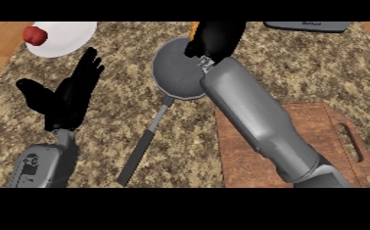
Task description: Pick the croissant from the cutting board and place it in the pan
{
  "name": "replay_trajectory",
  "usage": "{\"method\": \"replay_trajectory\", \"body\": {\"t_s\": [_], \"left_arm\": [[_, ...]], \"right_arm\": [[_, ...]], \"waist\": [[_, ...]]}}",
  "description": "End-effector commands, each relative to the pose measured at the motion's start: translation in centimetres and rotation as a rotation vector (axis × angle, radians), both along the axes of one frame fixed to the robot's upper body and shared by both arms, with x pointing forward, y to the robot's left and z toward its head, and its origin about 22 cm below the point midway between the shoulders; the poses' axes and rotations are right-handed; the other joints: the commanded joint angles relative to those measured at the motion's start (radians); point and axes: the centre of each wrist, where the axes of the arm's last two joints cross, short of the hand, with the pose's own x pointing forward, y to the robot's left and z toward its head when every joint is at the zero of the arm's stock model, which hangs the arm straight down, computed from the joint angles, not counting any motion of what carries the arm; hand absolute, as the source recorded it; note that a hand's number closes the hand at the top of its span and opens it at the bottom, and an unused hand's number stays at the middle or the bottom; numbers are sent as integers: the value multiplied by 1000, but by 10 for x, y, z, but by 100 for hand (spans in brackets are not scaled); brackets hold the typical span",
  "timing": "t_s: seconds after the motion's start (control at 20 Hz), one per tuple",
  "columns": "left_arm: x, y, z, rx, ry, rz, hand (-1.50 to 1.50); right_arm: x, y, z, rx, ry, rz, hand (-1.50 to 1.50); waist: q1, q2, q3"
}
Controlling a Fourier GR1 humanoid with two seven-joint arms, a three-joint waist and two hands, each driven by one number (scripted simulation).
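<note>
One pan point(177, 72) lies on the speckled table point(130, 111), its long handle pointing toward the near edge, and the right hand point(215, 37) hangs over the pan's far rim with its fingers curled around the croissant point(194, 28) — only an orange sliver of it shows. One wooden cutting board point(318, 141) sits at the right under the grey forearm. At the left, the left hand point(69, 94) rests open with fingers spread and upright, near one white plate point(65, 38) carrying one red thing point(34, 34) — one dark object point(307, 26) lies at the far right edge.

Single head view — steeply down on the worktop point(303, 77)

Camera sits close above; forearms enter from 6 o'clock, the pan point(177, 72) lies near 12, the cutting board point(318, 126) toward 4 — no second view.
</note>
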Motion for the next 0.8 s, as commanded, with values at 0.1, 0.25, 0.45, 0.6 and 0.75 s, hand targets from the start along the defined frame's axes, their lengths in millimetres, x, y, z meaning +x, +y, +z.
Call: {"method": "replay_trajectory", "body": {"t_s": [0.1,0.25,0.45,0.6,0.75], "left_arm": [[5,11,9,4,4,1,0],[-4,12,-1,-1,1,4,0],[-2,-1,6,-3,-4,-12,0],[-4,20,4,4,1,7,0],[-3,2,-4,2,10,11,0]], "right_arm": [[6,-8,-49,136,-24,-96,150],[12,-28,-72,211,61,-195,150],[13,-40,-79,382,100,-288,-150],[8,-46,-100,416,131,-251,-150],[7,-39,-96,453,41,-183,-150]], "waist": [[-18,0,1],[-7,5,1],[0,2,3],[0,1,2],[-21,-4,2]]}}
